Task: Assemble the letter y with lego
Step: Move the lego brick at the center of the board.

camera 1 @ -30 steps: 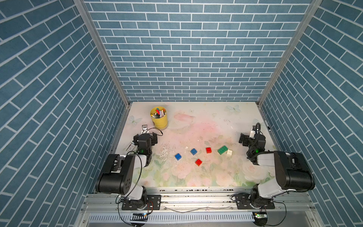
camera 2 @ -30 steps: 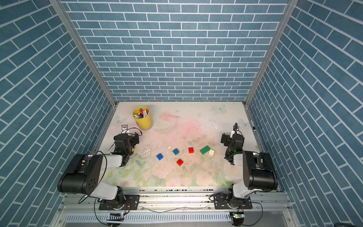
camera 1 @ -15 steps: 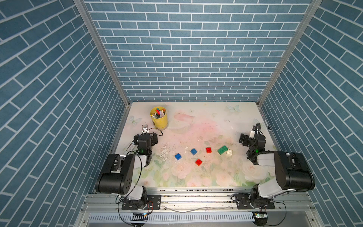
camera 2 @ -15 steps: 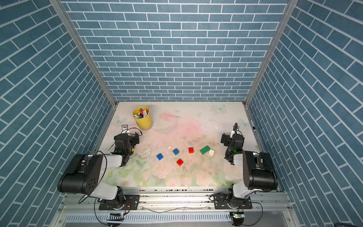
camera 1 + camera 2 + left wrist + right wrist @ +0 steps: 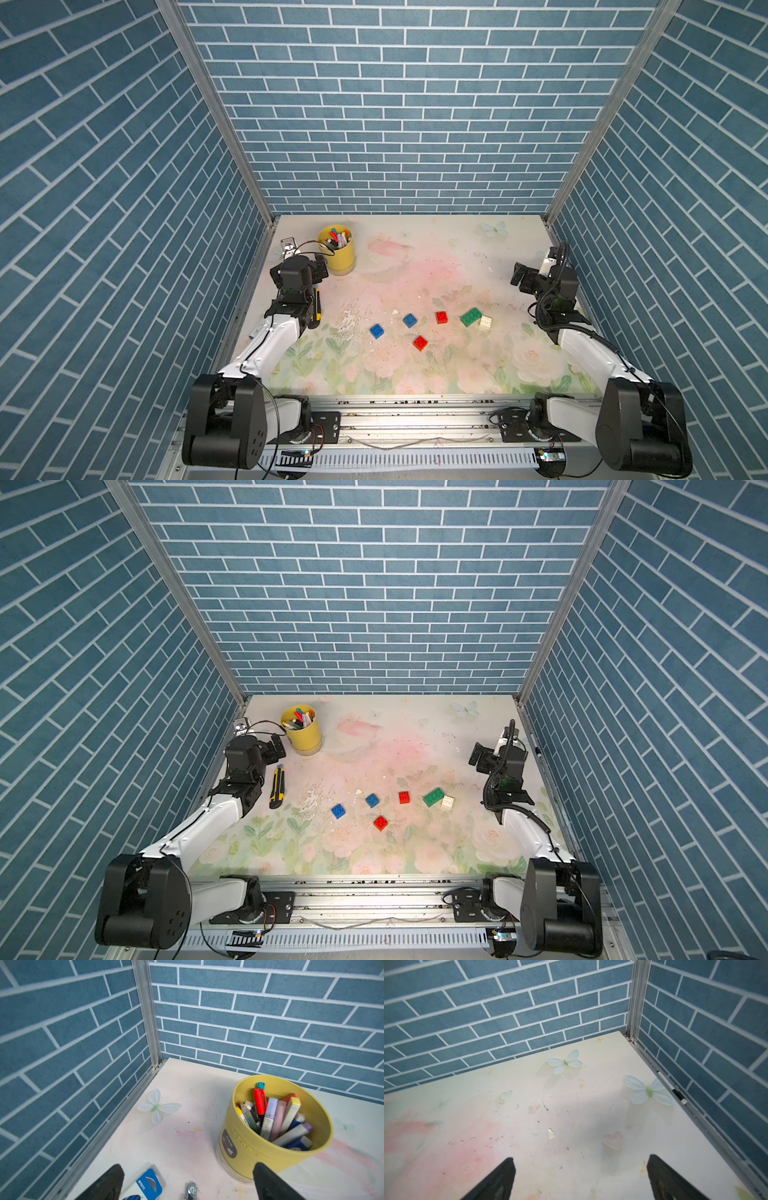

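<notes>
Both top views: the lego (image 5: 380, 822) lies loose on the table (image 5: 415, 257), and no part of the letter y is built. The six pieces are scattered between my two claws and back toward my bases. The green brick (image 5: 471, 317) touches the white brick (image 5: 485, 322), the pair nearest my right claw (image 5: 580, 1158). A red brick (image 5: 442, 317) lies near them and a second red brick (image 5: 420, 343) farther back. A blue brick (image 5: 410, 320) and a second blue brick (image 5: 377, 331) lie toward my left claw (image 5: 187, 1169). By my reckoning every join is left to make. Both arms are raised along the table's sides, wrists aimed at the far wall. Each claw gapes wide, gripping nothing. A yellow cup (image 5: 270, 1147) of markers stands just ahead of my left claw, and a utility knife (image 5: 277, 787) lies behind it.
</notes>
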Available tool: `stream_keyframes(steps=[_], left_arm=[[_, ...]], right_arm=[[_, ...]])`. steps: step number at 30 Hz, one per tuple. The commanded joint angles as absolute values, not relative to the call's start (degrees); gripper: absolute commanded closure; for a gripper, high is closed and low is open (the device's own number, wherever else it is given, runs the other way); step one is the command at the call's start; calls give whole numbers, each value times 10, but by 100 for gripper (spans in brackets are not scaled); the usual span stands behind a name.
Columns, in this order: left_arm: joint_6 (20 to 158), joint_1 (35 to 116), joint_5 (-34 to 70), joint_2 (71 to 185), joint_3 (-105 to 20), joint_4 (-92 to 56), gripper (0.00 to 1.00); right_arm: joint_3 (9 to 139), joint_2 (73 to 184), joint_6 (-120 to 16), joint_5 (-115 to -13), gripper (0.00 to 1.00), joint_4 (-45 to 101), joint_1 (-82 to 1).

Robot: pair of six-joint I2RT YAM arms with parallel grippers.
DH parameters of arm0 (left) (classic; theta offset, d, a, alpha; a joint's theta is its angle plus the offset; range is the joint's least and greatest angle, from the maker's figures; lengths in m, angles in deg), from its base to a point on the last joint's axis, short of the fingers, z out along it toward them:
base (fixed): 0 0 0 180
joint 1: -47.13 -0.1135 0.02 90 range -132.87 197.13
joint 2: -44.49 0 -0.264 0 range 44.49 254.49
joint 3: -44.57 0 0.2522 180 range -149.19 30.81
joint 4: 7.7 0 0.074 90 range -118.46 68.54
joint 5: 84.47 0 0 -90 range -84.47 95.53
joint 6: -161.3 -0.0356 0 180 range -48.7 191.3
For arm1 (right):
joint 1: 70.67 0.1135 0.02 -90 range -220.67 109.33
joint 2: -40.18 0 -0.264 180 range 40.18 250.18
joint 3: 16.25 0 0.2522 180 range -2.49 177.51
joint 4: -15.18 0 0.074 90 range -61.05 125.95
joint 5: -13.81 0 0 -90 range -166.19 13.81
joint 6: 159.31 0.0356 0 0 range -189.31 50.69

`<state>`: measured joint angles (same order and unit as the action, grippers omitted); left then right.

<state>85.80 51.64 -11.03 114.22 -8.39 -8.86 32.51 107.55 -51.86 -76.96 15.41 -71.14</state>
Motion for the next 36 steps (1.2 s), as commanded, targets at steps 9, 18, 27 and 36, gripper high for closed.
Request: stream_keyframes(steps=[9,18,27,36], left_arm=[[1020,541,115,1174,-186,-356,17],[1033,649,109,1114,-111,-404,31],[1098,680,125,1042,-5,-386,32],[1107,684,124,1033,9,-397,26]], right_arm=[[438,1094,-421,-632,26,439,-635],[514,1151,-445,-640,45,591,-499],[598,1261,-494,-663,43,638,-361],[710,1400,-552,-651,39,671,-275]])
